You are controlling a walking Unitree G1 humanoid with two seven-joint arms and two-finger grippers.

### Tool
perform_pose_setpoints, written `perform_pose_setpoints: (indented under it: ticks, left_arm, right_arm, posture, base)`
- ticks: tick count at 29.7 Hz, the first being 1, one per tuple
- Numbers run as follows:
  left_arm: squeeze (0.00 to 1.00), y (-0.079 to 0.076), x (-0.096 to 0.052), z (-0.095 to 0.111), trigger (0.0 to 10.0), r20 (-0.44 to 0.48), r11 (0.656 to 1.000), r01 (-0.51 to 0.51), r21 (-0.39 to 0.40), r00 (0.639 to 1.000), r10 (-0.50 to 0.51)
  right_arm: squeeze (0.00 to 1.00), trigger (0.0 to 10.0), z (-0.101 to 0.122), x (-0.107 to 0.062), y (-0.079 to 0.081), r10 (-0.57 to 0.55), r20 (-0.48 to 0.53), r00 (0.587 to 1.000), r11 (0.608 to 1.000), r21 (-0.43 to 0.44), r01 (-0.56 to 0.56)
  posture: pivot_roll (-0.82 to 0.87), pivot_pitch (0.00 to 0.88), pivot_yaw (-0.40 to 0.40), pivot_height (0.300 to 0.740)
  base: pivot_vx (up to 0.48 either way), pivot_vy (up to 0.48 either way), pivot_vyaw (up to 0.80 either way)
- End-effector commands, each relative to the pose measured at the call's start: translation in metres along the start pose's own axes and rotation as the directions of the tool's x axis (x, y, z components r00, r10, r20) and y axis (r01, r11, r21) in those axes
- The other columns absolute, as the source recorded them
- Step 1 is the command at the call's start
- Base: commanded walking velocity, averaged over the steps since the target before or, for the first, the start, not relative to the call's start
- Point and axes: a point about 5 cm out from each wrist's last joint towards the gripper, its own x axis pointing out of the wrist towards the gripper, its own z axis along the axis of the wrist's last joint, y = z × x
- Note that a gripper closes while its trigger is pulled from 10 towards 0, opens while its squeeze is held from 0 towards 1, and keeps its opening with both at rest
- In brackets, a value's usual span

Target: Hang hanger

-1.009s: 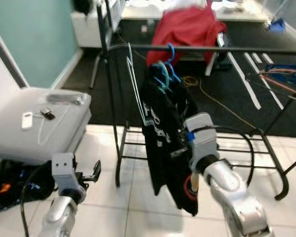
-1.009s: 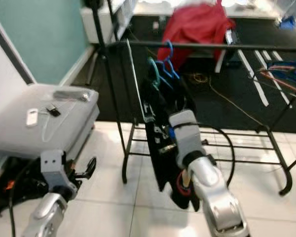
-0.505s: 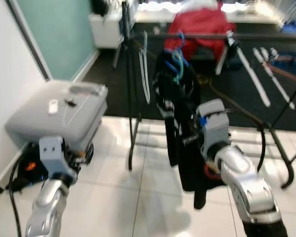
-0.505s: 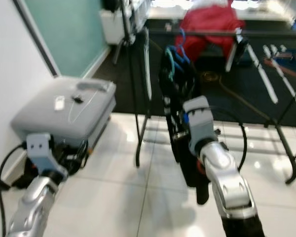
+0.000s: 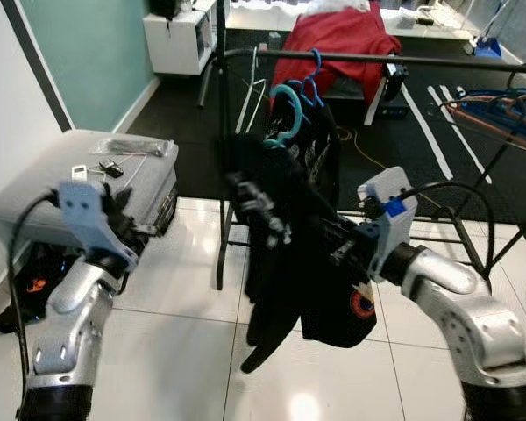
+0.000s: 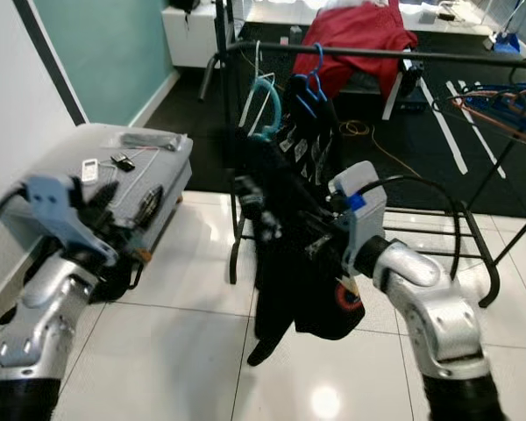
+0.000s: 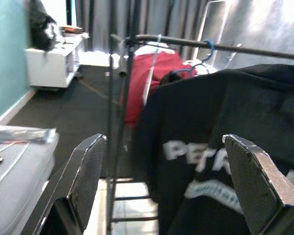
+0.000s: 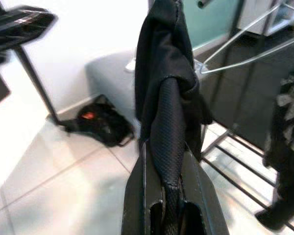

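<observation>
A grey case [image 5: 88,189] sits at the left of the frame with its lid shut. On its lid lie a white tag [image 5: 79,170], a small dark clip [image 5: 110,167] and a clear bag [image 5: 127,146].

The right gripper [image 8: 167,147] is in the middle of the frame. Its two fingers are pinched tight on a black shirt [image 5: 302,254]. The shirt hangs on a teal hanger [image 5: 285,112], and the hook of it sits high up by the black rail [image 5: 403,60], next to a blue hanger [image 5: 314,81]. I cannot tell if the teal hook is over the rail. More dark clothes hang there too.

The left gripper [image 7: 161,181] is at the lower left, in front of the case. Its fingers [image 7: 88,171] are spread wide and hold nothing.

A red cloth [image 5: 333,39] lies at the top, behind the rail.
</observation>
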Motion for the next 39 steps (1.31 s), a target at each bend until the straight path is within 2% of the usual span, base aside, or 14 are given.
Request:
perform_pose_setpoints:
  ticks: [1, 11, 15, 18, 21, 22, 25, 26, 29, 30, 31, 33, 35, 39]
  left_arm:
    - [0.00, 0.002, 0.002, 0.010, 10.0, 0.015, 0.999, 0.038, 0.011, 0.999, -0.038]
    - [0.00, 0.003, 0.005, 0.030, 10.0, 0.072, 0.992, 0.116, 0.041, 0.990, -0.118]
    - [0.00, 0.002, 0.005, 0.052, 10.0, 0.135, 0.979, 0.201, 0.025, 0.970, -0.203]
    - [0.00, -0.001, 0.004, 0.059, 10.0, 0.160, 0.968, 0.251, 0.007, 0.955, -0.249]
    - [0.00, -0.016, -0.008, 0.091, 10.0, 0.228, 0.848, 0.530, 0.008, 0.825, -0.517]
    - [0.00, -0.016, -0.008, 0.091, 10.0, 0.228, 0.848, 0.530, 0.008, 0.825, -0.517]
    - [0.00, -0.024, -0.020, 0.117, 10.0, 0.213, 0.687, 0.722, 0.084, 0.660, -0.720]
    - [0.00, -0.024, -0.020, 0.117, 10.0, 0.213, 0.687, 0.722, 0.084, 0.660, -0.720]
    - [0.00, -0.028, -0.033, 0.128, 10.0, 0.114, 0.486, 0.864, 0.132, 0.474, -0.873]
    - [0.00, -0.027, -0.032, 0.124, 10.0, 0.033, 0.452, 0.881, 0.138, 0.452, -0.892]
    - [0.00, -0.027, -0.032, 0.124, 10.0, 0.033, 0.452, 0.881, 0.138, 0.452, -0.892]
    - [0.00, -0.025, -0.027, 0.111, 10.0, -0.107, 0.421, 0.896, 0.140, 0.436, -0.894]
    - [0.00, -0.025, -0.025, 0.106, 10.0, -0.160, 0.407, 0.903, 0.137, 0.426, -0.891]
    - [0.00, -0.034, -0.017, 0.072, 10.0, -0.376, 0.379, 0.915, 0.142, 0.404, -0.834]
  right_arm:
    - [0.00, 10.0, 0.012, -0.014, 0.004, 0.119, 0.066, 0.991, 0.993, 0.013, -0.120]
    - [0.00, 10.0, 0.017, -0.042, 0.000, 0.285, 0.113, 0.952, 0.952, 0.086, -0.295]
    - [0.00, 10.0, 0.010, -0.068, 0.002, 0.418, 0.097, 0.903, 0.888, 0.164, -0.429]
    - [0.00, 10.0, 0.006, -0.072, 0.002, 0.435, 0.069, 0.898, 0.881, 0.174, -0.440]
    - [0.00, 10.0, 0.006, -0.080, -0.001, 0.461, 0.049, 0.886, 0.867, 0.185, -0.462]
    - [0.00, 10.0, 0.006, -0.080, -0.001, 0.461, 0.049, 0.886, 0.867, 0.185, -0.462]
    - [0.00, 10.0, 0.006, -0.081, 0.005, 0.548, 0.006, 0.836, 0.820, 0.190, -0.539]
    - [0.00, 10.0, 0.006, -0.081, 0.005, 0.548, 0.006, 0.836, 0.820, 0.190, -0.539]
    - [0.00, 10.0, 0.008, -0.082, 0.005, 0.604, -0.037, 0.796, 0.786, 0.194, -0.587]
    - [0.00, 10.0, 0.010, -0.081, 0.004, 0.628, -0.048, 0.777, 0.770, 0.189, -0.610]
    - [0.00, 10.0, 0.010, -0.081, 0.004, 0.628, -0.048, 0.777, 0.770, 0.189, -0.610]
    - [0.00, 10.0, 0.013, -0.079, 0.003, 0.664, -0.072, 0.744, 0.743, 0.173, -0.646]
    - [0.00, 10.0, 0.013, -0.077, 0.002, 0.676, -0.084, 0.732, 0.734, 0.164, -0.659]
    - [0.00, 10.0, 0.019, -0.070, 0.001, 0.700, -0.099, 0.708, 0.714, 0.129, -0.688]
  posture:
    - [-0.11, 0.088, -0.007, 0.740]
    - [-0.11, 0.081, -0.006, 0.740]
    - [-0.12, 0.076, -0.008, 0.740]
    - [-0.12, 0.075, -0.008, 0.740]
    - [-0.13, 0.070, -0.002, 0.740]
    - [-0.13, 0.070, -0.002, 0.740]
    - [-0.13, 0.078, 0.003, 0.740]
    - [-0.13, 0.078, 0.003, 0.740]
    - [-0.13, 0.083, 0.013, 0.740]
    - [-0.13, 0.084, 0.017, 0.740]
    - [-0.13, 0.084, 0.017, 0.740]
    - [-0.12, 0.081, 0.021, 0.740]
    - [-0.12, 0.081, 0.021, 0.740]
    - [-0.12, 0.081, 0.017, 0.740]
  base:
    - [0.000, 0.000, 0.00]
    - [0.000, 0.000, 0.00]
    - [0.000, 0.000, 0.00]
    - [0.000, 0.000, 0.00]
    - [0.000, 0.000, 0.00]
    - [0.000, 0.000, 0.00]
    - [0.000, 0.000, 0.00]
    - [0.000, 0.000, 0.00]
    - [0.000, 0.000, 0.00]
    - [0.000, 0.000, 0.00]
    - [0.000, 0.000, 0.00]
    - [0.000, 0.000, 0.00]
    - [0.000, 0.000, 0.00]
    - [0.000, 0.000, 0.00]
